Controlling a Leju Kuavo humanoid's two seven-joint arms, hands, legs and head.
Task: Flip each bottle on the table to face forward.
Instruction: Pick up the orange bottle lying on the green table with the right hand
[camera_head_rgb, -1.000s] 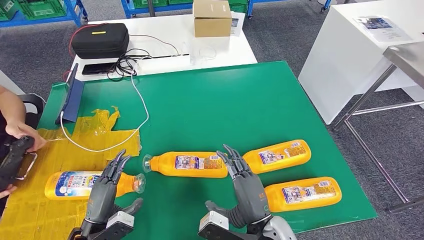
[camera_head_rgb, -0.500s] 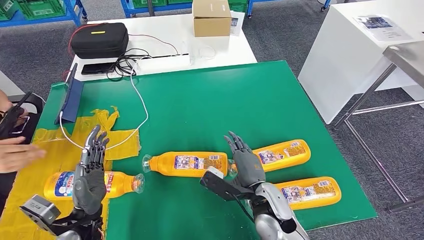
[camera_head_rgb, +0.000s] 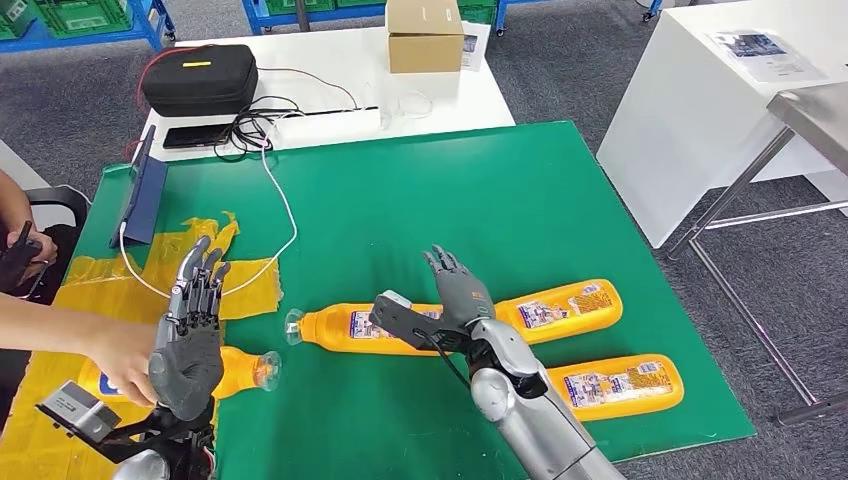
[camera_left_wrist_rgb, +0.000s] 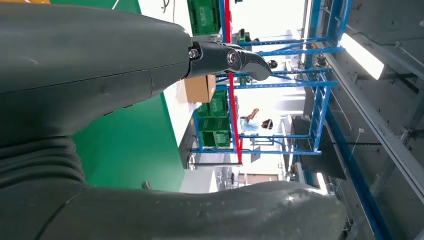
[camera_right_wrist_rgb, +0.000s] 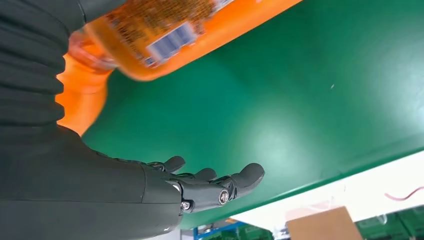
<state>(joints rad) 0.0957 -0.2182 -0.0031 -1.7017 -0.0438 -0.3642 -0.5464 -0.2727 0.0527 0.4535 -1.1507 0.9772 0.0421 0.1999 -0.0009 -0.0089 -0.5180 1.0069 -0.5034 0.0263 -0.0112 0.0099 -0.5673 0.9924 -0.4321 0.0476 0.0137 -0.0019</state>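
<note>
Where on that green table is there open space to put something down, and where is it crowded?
The far half of the green mat, between the white cable and the mat's right edge, lies bare. The near strip is crowded: four orange bottles, both robot hands and a person's arm over the yellow sheet.

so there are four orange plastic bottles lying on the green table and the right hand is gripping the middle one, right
Not quite. The right hand is open above the middle orange plastic bottle, holding nothing, as the head view shows. The rest stands: four orange bottles lie on the green table, counting the one beside the left hand.
</note>
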